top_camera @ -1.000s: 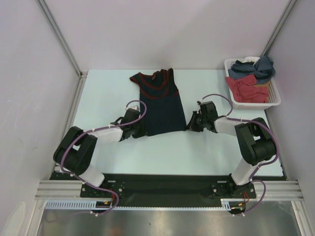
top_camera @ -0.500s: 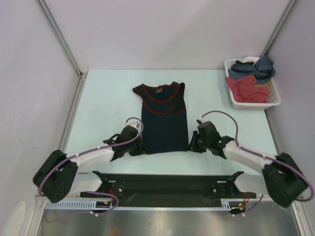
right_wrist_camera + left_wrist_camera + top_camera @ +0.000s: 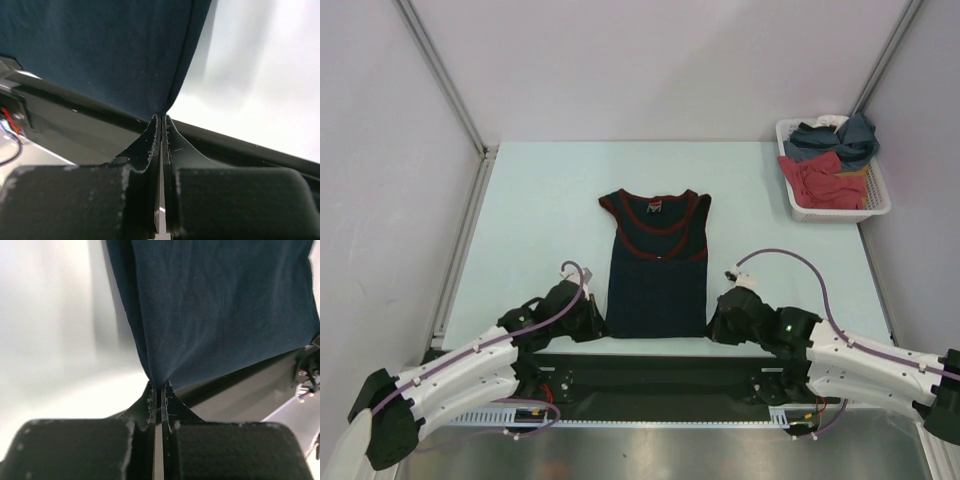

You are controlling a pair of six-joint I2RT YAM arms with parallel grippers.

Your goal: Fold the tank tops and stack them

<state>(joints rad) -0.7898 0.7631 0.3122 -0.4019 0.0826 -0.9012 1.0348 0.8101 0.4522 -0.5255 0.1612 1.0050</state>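
A: What do we have in hand, nearest us?

B: Our left gripper [image 3: 158,385] is pinched tight on the left hem corner of the navy tank top [image 3: 655,270]. Our right gripper [image 3: 161,117] is clamped likewise on the right hem corner. Both sit right at the near edge of the surface [image 3: 540,200], above the black base rail [image 3: 650,372].

A: How do we expect it to handle?

B: Light and limp, we judge. It has no stiffness, so it sags between our two pinches and follows wherever we pull. The corners are the sensible places to hold: thin cloth fits between closed jaws, and an even pull from both should hold the hem straight.

A: Where does the rest of it lie?

B: Flat on the surface, hem toward us, with the reddish-trimmed neck and straps pointing away, roughly midway between our arms.

A: Anything in our way?

B: Nothing close. At the far right stands the white basket [image 3: 880,205], well apart. In it the slate-blue tank top [image 3: 840,140] is bunched up with a red garment [image 3: 820,180]. We cannot read its print from here.
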